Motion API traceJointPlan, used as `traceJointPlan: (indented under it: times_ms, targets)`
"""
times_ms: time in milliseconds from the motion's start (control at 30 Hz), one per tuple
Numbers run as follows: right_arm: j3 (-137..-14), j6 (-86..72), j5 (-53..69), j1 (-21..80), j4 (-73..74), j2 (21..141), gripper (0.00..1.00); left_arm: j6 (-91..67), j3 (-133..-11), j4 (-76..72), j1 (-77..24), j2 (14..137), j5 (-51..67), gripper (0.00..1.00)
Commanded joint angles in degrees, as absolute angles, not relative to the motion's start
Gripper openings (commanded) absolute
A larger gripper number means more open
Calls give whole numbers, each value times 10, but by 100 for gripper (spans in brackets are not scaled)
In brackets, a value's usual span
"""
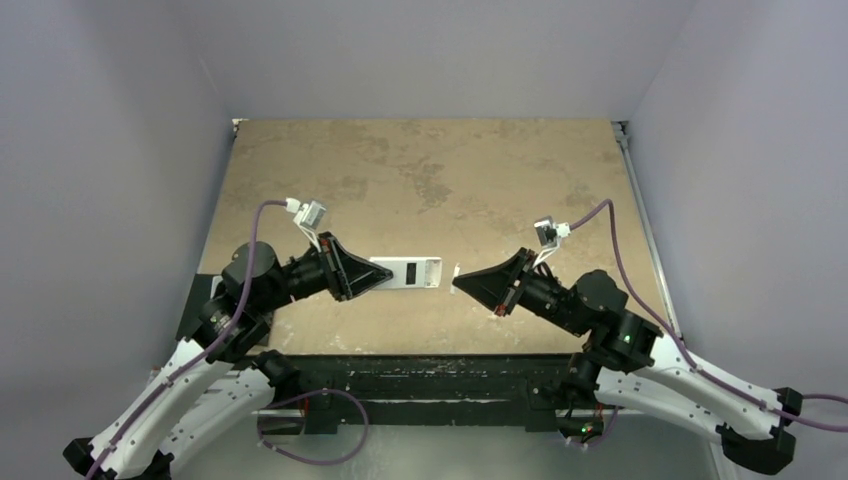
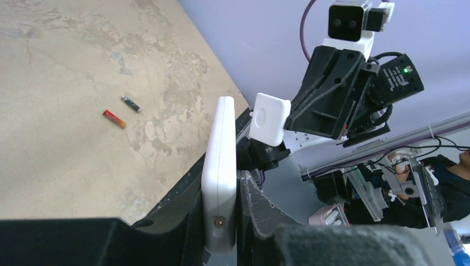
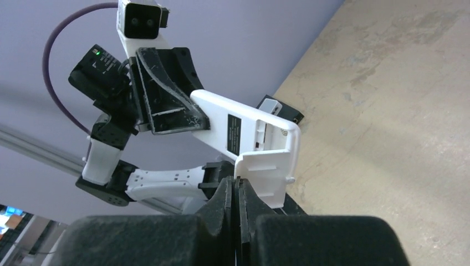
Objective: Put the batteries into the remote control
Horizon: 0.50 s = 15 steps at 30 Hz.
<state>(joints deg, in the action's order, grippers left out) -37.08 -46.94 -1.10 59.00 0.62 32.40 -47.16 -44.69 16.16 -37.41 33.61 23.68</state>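
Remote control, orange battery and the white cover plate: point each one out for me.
remote control [image 1: 405, 273], top view, middle of its upward face.
orange battery [image 2: 114, 118], left wrist view, middle of its body.
cover plate [image 2: 270, 118], left wrist view, centre of its flat face.

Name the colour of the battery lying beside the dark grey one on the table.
Reddish-orange battery, with a yellowish tip; the left wrist view shows it best.
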Motion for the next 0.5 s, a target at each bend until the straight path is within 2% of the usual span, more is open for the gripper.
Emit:
traceJointPlan:
  times_ms: [0,267,467]
  targets:
    - [-364,-468,-32,592,11,314,0,-464,-466,149,-372,339,216,0]
    - [-369,-468,-34,592,11,326,0,-459,-466,149,-372,339,216,0]
    - [-393,-437,-101,592,72,344,0,-420,-491,208,-372,339,182,0]
